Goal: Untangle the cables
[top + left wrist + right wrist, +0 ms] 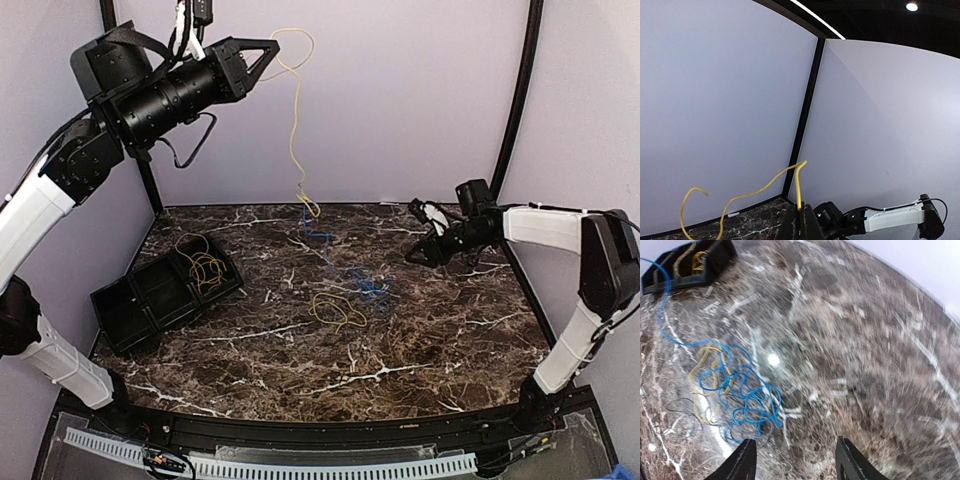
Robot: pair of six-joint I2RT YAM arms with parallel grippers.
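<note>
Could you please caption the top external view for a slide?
Left gripper holds a yellow cable high above the table; open right gripper hovers near the blue-yellow tangle.

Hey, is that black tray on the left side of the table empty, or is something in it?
Not empty: a loose coil of yellow cable lies in the far end compartment of the tray.

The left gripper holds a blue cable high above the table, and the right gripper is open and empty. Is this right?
Not quite. The cable in the left gripper is yellow, not blue; the left wrist view shows it. The rest stands: it is held high above the table, and the right gripper is open and empty.
</note>
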